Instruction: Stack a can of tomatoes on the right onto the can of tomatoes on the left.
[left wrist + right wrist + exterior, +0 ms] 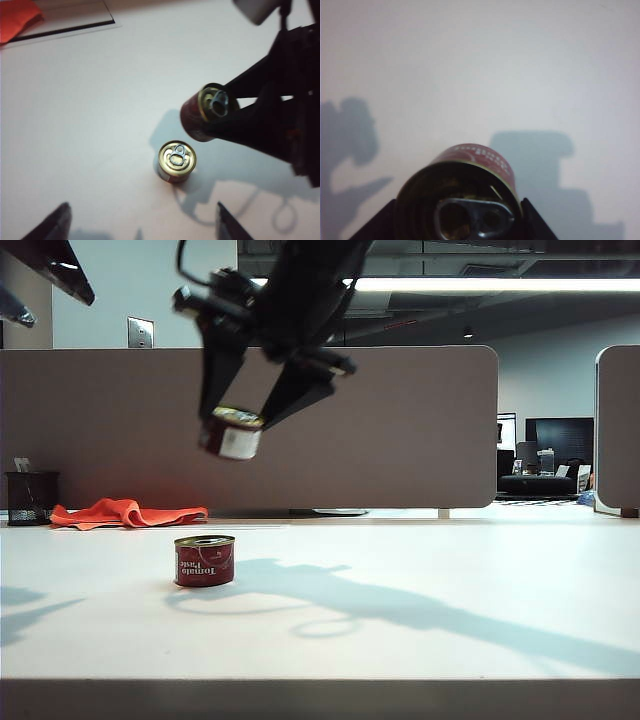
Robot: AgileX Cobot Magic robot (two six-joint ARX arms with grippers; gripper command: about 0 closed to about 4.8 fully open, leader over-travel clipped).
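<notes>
Right hand (252, 412) gripping tilted can (231, 434) above table can (204, 560); orange cloth (125, 512) behind.

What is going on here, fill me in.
The right gripper holds a tomato can in the air, tilted, above the white table. It hangs over and a little to the right of the second can, which stands upright on the table by itself. The left gripper is open and empty, hovering high up to the left of that standing can and touching nothing. The stack is not made yet. An orange cloth lies at the back of the table.
</notes>
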